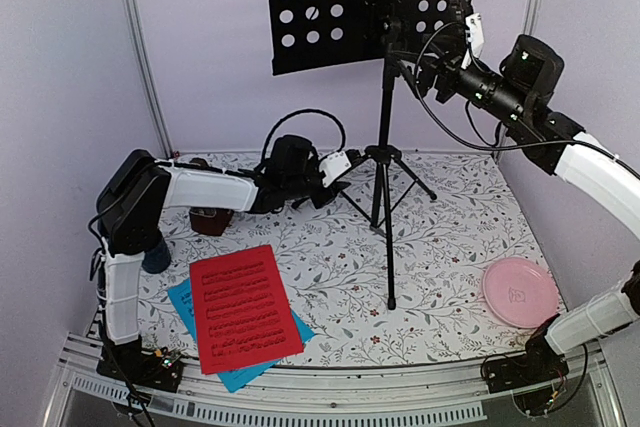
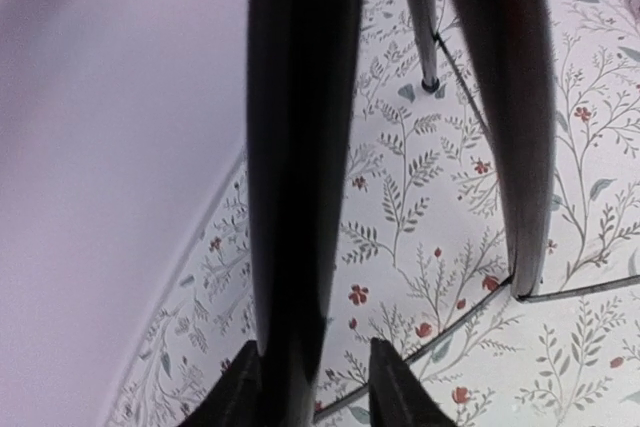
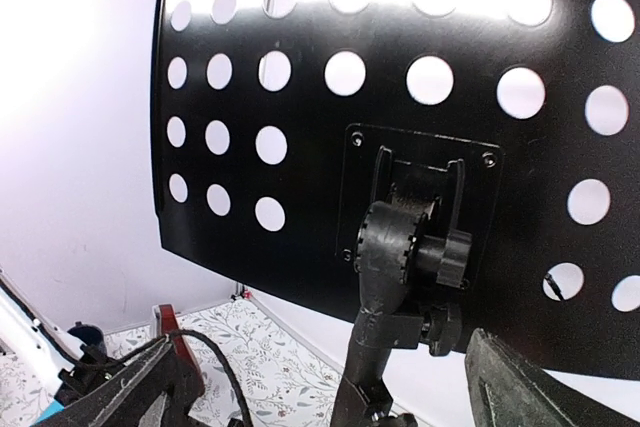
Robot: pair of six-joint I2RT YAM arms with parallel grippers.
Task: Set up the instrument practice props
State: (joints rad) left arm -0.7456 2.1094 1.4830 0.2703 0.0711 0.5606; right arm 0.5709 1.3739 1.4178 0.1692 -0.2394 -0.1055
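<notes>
No word, number or brand can be read anywhere. The red sheet [image 1: 245, 309], lying by the near left corner of the bench, carries rows of black printed music, too small to make out any title or note. The cyan sheet [image 1: 186, 299] under it shows only bare margins. The pink plate [image 1: 541, 275] near the near right corner has a faint mark [image 1: 517, 295] at its middle, too pale to tell what it is.

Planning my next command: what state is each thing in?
Black perforated music stand, upright on spread tripod legs.
Red printed music sheet, flat atop cyan sheet.
Pink round plate, empty.
Brown wooden metronome, partly hidden.
Left gripper, open around a tripod leg.
Right gripper, open near stand's tilt joint.
</notes>
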